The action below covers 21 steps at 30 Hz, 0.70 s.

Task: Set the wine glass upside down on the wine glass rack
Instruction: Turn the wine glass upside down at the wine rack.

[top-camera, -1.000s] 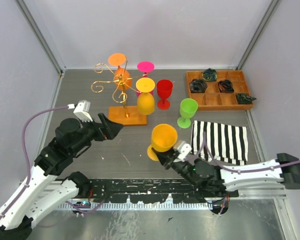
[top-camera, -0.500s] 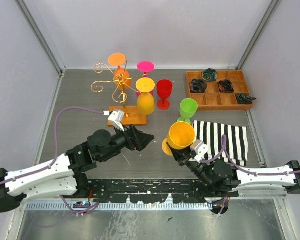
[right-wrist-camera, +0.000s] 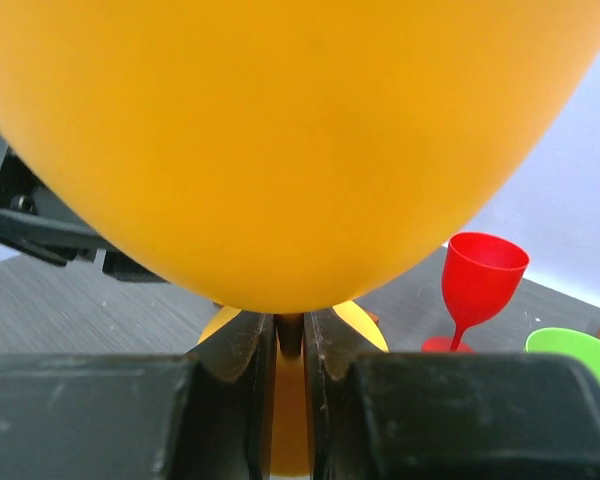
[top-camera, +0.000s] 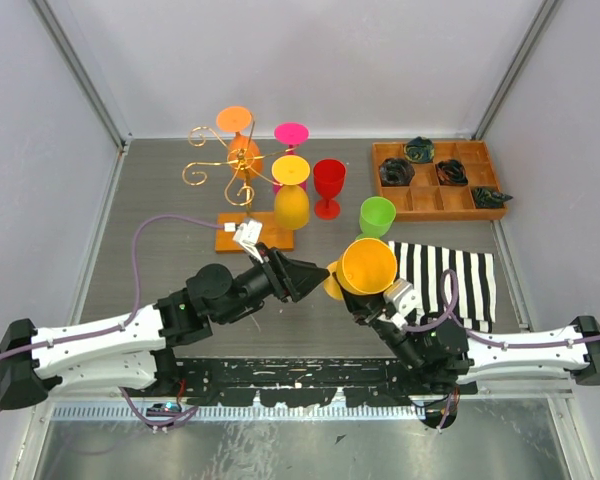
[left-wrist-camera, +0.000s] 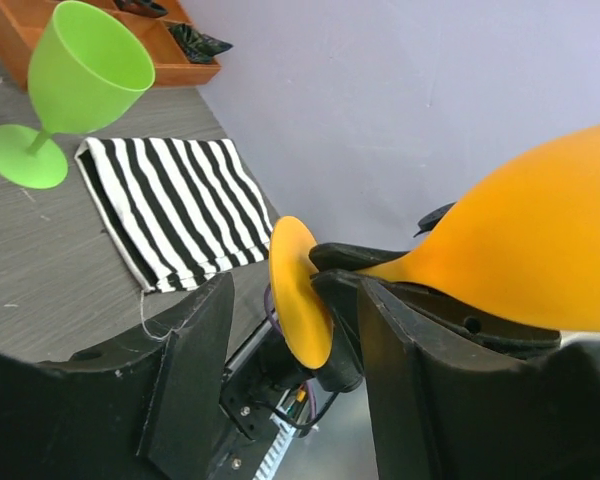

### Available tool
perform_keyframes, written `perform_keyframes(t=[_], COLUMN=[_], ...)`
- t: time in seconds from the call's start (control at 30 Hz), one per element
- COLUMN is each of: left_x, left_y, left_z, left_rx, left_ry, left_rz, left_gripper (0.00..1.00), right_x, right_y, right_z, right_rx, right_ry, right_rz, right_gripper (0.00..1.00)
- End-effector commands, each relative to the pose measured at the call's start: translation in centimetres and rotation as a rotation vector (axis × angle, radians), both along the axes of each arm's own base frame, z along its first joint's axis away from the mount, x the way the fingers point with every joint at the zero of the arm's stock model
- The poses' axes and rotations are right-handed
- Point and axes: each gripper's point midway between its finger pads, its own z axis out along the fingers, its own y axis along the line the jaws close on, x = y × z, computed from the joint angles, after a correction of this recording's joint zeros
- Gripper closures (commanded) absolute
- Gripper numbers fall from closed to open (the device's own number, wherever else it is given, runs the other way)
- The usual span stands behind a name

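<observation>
An orange wine glass (top-camera: 368, 265) hangs tilted above the table's front middle, with my right gripper (right-wrist-camera: 290, 335) shut on its stem just under the bowl (right-wrist-camera: 280, 130). My left gripper (top-camera: 313, 278) has come in from the left. Its jaws stand apart on either side of the glass's round foot (left-wrist-camera: 298, 290), with gaps showing, so it is open. The wine glass rack (top-camera: 242, 175), gold wire on a wooden base (top-camera: 255, 232), stands at the back left. Upside-down orange (top-camera: 245, 155), yellow (top-camera: 292, 205) and pink (top-camera: 291, 133) glasses hang on it.
A red glass (top-camera: 329, 185) and a green glass (top-camera: 376, 220) stand upright right of the rack. A black-and-white striped cloth (top-camera: 440, 280) lies at the front right. A compartmented wooden tray (top-camera: 440, 180) holding dark items sits at the back right.
My left arm has swung right, from beside the rack base to the held glass, and its jaws have narrowed around the foot. My right gripper carried the glass right and up.
</observation>
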Motion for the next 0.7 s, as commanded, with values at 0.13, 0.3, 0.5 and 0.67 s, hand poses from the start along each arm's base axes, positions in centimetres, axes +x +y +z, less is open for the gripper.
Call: perform_keyframes(t=[0.13,0.3,0.5,0.67], left_x=[-0.8,-1.4,-1.8,-1.9], left_y=[-0.3,-1.2,-2.4,-2.8], left_z=[1.6,2.1,2.5,2.6], left_rx=[-0.085,-0.098,-0.111,-0.118], left_ry=[-0.008,-0.012,-0.014,-0.014], left_rz=[-0.015,-0.052,-0.082,-0.091], left_gripper=[0.46,0.48,0.54,0.61], right_x=[0.2,-0.1,-0.3,-0.4], right_y=[-2.1,-1.6,-1.2,-1.2], right_z=[6.6,7.2,7.2,7.2], right_rx=[0.235,0.231,0.223,0.229], right_ry=[-0.027,-0.043,-0.049,-0.047], right_rz=[-0.030,-0.002,0.010,0.017], right_gripper=[0.99,0.99,0.99,0.99])
